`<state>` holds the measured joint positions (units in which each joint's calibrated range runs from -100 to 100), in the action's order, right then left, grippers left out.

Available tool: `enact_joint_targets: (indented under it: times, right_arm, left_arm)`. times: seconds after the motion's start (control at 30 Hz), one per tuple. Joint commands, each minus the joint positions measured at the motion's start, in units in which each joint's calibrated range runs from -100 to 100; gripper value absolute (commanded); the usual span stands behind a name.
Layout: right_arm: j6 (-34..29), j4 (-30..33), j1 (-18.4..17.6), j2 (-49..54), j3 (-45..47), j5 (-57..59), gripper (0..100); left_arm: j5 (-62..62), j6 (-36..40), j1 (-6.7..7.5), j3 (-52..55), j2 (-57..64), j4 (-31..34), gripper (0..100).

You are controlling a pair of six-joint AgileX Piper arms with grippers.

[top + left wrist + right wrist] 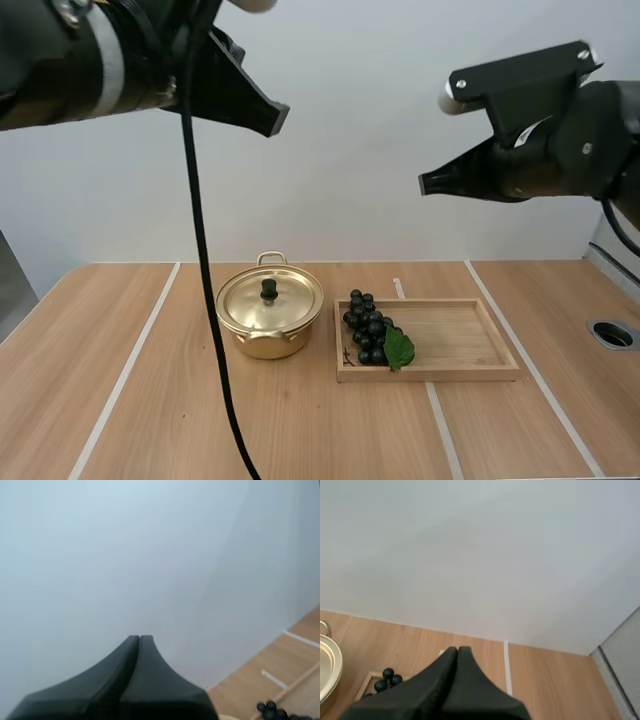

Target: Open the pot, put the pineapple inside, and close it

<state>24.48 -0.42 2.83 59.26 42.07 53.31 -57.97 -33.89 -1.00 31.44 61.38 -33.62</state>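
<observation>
A gold pot point(268, 318) stands on the table with its lid point(270, 298) on, a black knob on top. Right of it a bunch of dark grapes point(368, 326) with a green leaf lies at the left end of a wooden tray point(470, 340). No pineapple is in sight. My left gripper point(278, 118) is raised high above the table at the upper left, shut on nothing; its fingers point(139, 645) lie together as one wedge. My right gripper point(426, 184) hangs high at the upper right, also shut and empty, its fingers point(457, 655) pressed together to the right of the grapes point(387, 677) and the pot.
White tape lines run across the wooden table point(120, 400). A round metal hole point(613, 334) sits near the table's right edge. A plain pale wall stands behind the table.
</observation>
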Motion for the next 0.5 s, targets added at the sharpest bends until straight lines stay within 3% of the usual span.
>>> enact_joint_targets:
  times: [0.0, 0.13, 0.47]
  right_arm:
    - [0.5, 0.8, 0.3, 7.5, 0.3, 0.1, 0]
    - [0.5, 3.2, 0.9, 14.9, 0.3, 6.1, 0]
    - [0.5, 4.2, 1.0, 37.5, 0.3, 1.5, 0]
  left_arm:
    - [4.8, 2.7, -0.04, 2.4, 5.8, -0.4, 0]
    - [14.4, 4.2, -0.04, 7.4, 15.2, -0.4, 0]
    - [24.4, 7.7, -0.04, 19.2, 36.6, 0.1, 0]
